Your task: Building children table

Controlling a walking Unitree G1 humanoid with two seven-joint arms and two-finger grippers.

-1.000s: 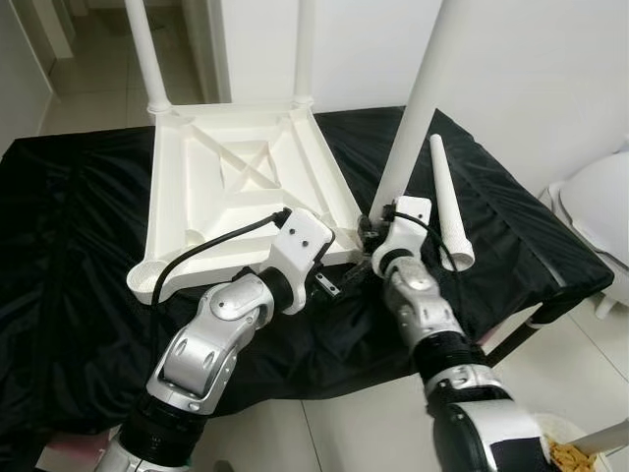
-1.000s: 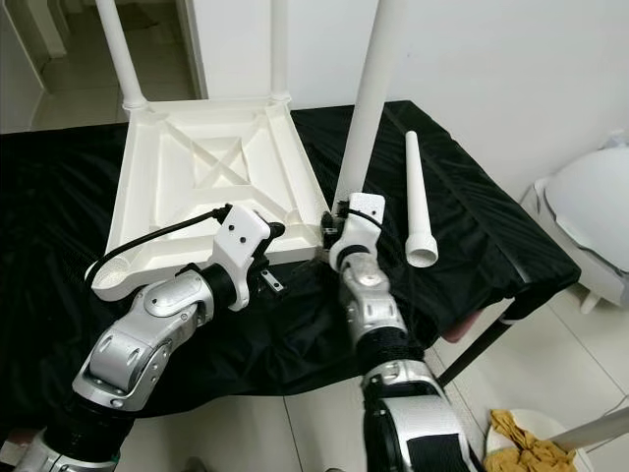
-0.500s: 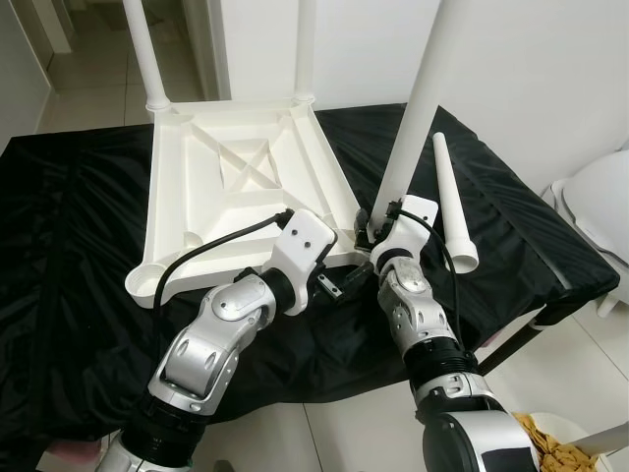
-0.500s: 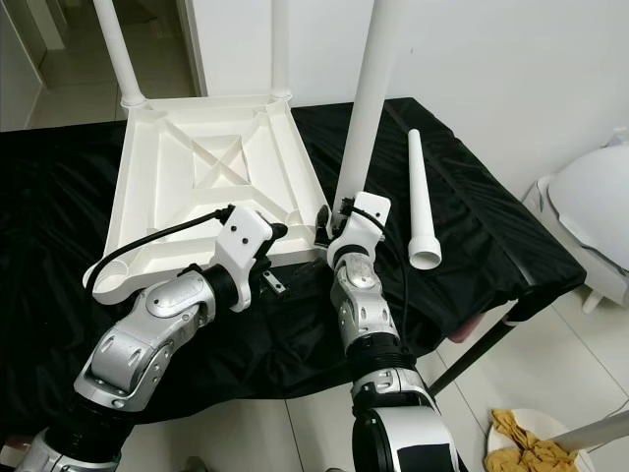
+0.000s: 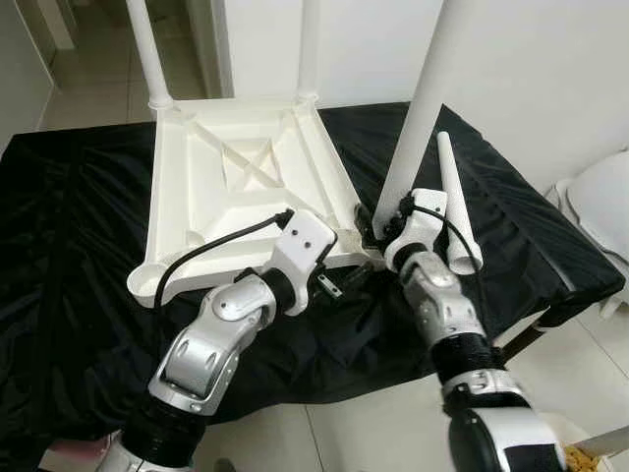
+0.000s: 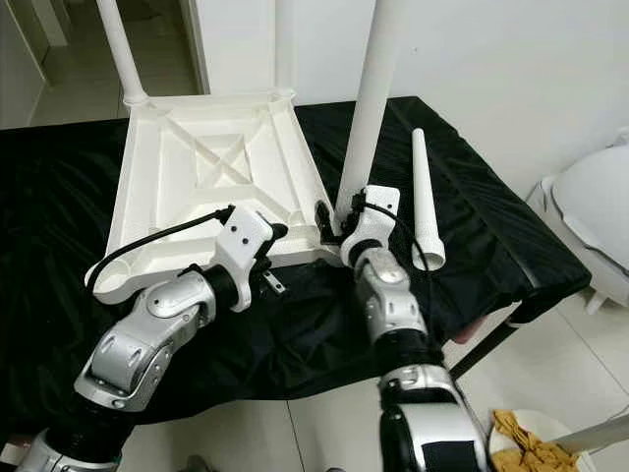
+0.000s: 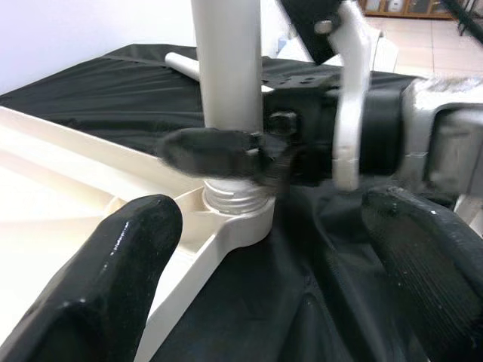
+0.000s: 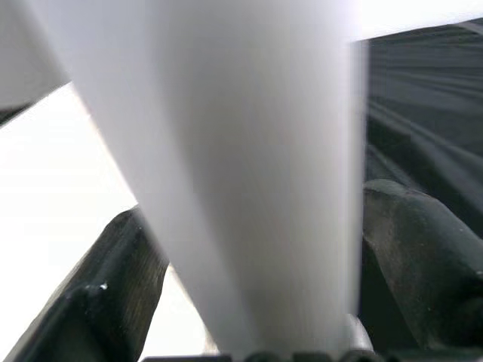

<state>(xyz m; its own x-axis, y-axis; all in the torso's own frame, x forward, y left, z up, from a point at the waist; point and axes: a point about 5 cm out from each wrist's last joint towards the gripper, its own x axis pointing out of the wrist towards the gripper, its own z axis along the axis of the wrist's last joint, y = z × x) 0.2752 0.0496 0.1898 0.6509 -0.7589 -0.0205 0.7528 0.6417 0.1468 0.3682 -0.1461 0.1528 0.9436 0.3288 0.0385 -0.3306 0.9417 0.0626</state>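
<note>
My right gripper [image 7: 226,147] is open around the third leg [image 5: 418,108] just above its threaded foot, which sits in the socket at the near right corner of the upturned top [image 5: 241,182]. The thread [image 7: 234,197] is partly exposed, so I judge this leg is not screwed fully home. My left gripper [image 7: 279,249] hangs spread wide just in front of that same corner, holding nothing. The top lies underside up on the black cloth [image 5: 69,246], toward its far side. Two legs [image 5: 147,49] stand in the far corners and look seated, though their upper ends are cut off by the frame, as is the upper end of the third one. The fourth leg [image 5: 452,202] lies loose on the cloth by the right edge, just beside my right wrist, and the socket [image 5: 145,282] at the near left corner is bare. So I would put the job a little past halfway: finish turning this leg, fit the last, then right the table. My right wrist view is blurred by the leg close up, and I cannot tell how tight the far legs are.
</note>
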